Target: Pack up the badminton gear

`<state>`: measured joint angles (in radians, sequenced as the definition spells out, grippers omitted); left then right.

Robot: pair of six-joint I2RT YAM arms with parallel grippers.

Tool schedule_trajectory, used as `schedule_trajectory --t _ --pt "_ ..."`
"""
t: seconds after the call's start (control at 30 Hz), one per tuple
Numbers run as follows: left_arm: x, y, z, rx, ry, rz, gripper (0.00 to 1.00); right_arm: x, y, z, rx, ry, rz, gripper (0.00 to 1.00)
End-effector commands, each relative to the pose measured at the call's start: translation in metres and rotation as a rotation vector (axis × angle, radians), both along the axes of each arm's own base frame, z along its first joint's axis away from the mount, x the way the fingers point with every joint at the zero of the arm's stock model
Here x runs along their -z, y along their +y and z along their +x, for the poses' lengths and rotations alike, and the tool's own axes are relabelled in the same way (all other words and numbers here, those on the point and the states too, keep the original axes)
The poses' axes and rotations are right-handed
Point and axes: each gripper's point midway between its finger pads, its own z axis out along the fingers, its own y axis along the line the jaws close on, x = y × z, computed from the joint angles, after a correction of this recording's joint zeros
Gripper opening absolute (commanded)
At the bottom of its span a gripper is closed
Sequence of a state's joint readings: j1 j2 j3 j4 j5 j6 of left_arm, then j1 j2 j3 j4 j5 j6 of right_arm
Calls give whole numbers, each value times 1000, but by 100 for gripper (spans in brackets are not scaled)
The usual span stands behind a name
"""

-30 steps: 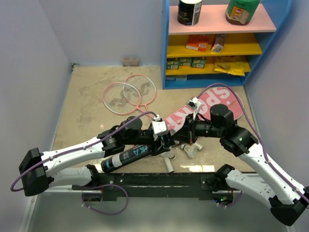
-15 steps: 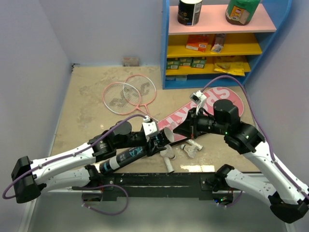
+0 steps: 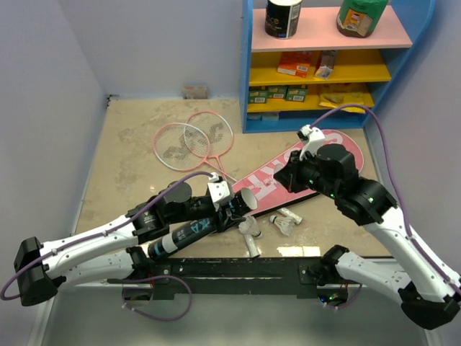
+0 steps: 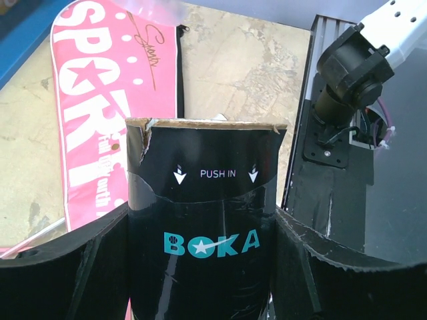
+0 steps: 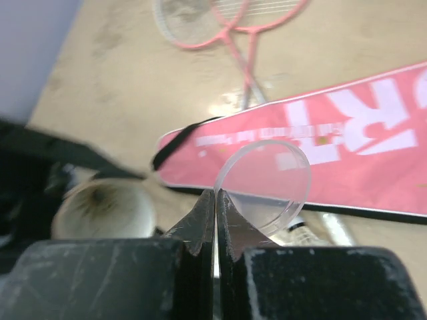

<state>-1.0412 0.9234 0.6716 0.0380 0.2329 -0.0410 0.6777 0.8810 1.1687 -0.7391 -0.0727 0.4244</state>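
My left gripper [image 3: 222, 213] is shut on the long black shuttle tube [image 3: 189, 234], held slanted low over the table. In the left wrist view the tube [image 4: 203, 220], lettered "BOKA", fills the gap between my fingers [image 4: 67, 267], open end forward. My right gripper [image 3: 289, 177] hovers over the pink "SPORT" bag [image 3: 324, 155], shut on the rim of a clear round cap [image 5: 267, 183]. The tube's open mouth [image 5: 103, 207] shows lower left of the cap. Two shuttlecocks [image 3: 287, 225] [image 3: 248, 229] lie by the bag. Two pink rackets [image 3: 191, 140] lie crossed at the back.
A blue shelf unit [image 3: 324, 58] with jars and boxes stands at the back right. A black mounting rail [image 3: 238, 268] runs along the near edge. Grey walls close in the left and right sides. The right arm's base [image 4: 347, 67] is just right of the tube.
My right gripper has risen and drawn back to the right, away from the tube's mouth, with the clear cap. My left arm has pulled the tube slightly back and left.
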Motion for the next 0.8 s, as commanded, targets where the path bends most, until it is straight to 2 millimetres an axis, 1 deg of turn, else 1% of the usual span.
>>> schedule_trajectory --t 0.0,0.03,0.07,0.1,0.13,0.17,0.2,0.23,0.27,0.3,0.33,0.37,0.4,0.43,0.47,0.53,0.57,0.73,0.77 --pt "0 5 7 -74 36 -2 4 45 -37 64 303 9 -178 0" --pt "0 6 9 -85 38 4 4 48 -41 76 342 14 -167 0" --pt "2 9 9 -94 46 24 4 59 -49 86 380 38 -169 0" --pt "0 11 12 -113 48 25 4 71 -70 103 470 63 -183 0" --pt "1 12 12 -119 55 29 4 73 -79 116 524 49 -172 0" --pt "-1 13 11 -121 56 31 4 87 -91 122 578 72 -184 0" --pt "-1 15 13 -136 63 33 4 102 -112 134 657 108 -200 0" --pt "-2 17 13 -143 66 33 4 109 -119 144 683 120 -183 0" --pt "-2 19 11 -146 71 38 4 119 -127 149 710 146 -181 0" --pt "-4 20 11 -148 74 35 4 124 -141 155 755 160 -178 0" --pt "-5 21 10 -148 72 34 4 134 -145 167 775 171 -176 0" --pt "-7 24 9 -148 72 34 4 135 -151 174 803 170 -165 0" --pt "-8 25 9 -150 68 36 4 139 -162 180 833 174 -165 0" --pt "-12 27 8 -150 60 32 4 146 -167 191 850 189 -166 0" --pt "-13 30 7 -152 56 34 5 152 -174 196 870 207 -166 0" --pt "-17 32 7 -150 44 32 6 156 -179 208 888 212 -172 0" --pt "-21 33 6 -147 43 28 6 170 -184 211 904 241 -191 0" --pt "-20 33 2 -125 33 21 6 184 -193 225 950 234 -166 0" --pt "-20 33 2 -124 28 20 6 193 -193 227 947 251 -175 0"
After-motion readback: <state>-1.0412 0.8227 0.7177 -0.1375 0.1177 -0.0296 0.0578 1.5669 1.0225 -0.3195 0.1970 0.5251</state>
